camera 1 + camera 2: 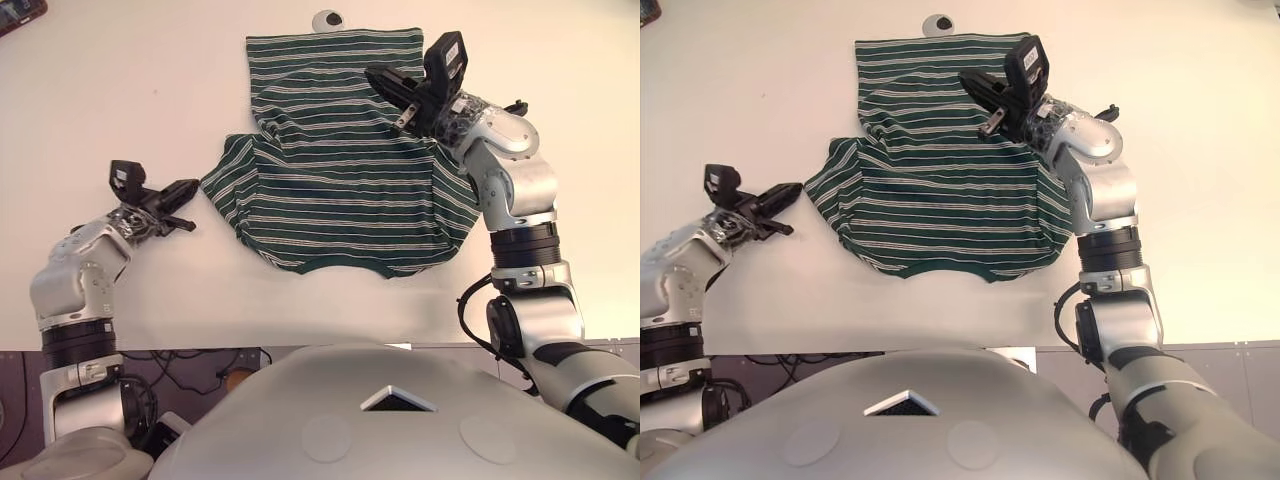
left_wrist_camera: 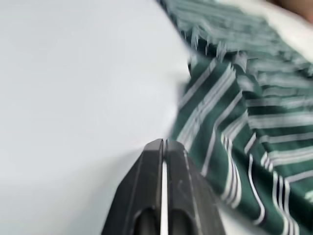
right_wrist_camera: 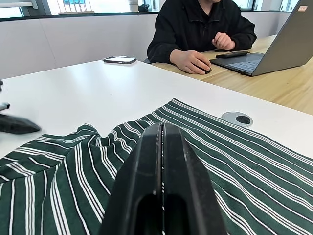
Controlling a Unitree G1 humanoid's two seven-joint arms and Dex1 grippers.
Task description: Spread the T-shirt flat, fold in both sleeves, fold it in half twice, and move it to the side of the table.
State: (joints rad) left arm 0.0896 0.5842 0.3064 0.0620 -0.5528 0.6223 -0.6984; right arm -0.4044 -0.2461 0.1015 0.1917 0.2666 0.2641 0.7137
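A dark green T-shirt (image 1: 330, 190) with white stripes lies rumpled on the white table (image 1: 120, 90). Its far part is narrower than its near part, and one sleeve (image 1: 228, 185) sticks out toward my left. My left gripper (image 1: 190, 190) rests just off that sleeve's edge, low over the table, with its fingers (image 2: 162, 147) pressed together and nothing between them. My right gripper (image 1: 375, 75) hovers above the shirt's far right part, pointing left, shut and holding nothing (image 3: 161, 132).
A round grey grommet (image 1: 328, 20) sits in the table just beyond the shirt's far edge. A phone (image 3: 120, 59) lies at the far left corner. Bare tabletop spreads left and right of the shirt; the front edge (image 1: 300, 343) runs close to me.
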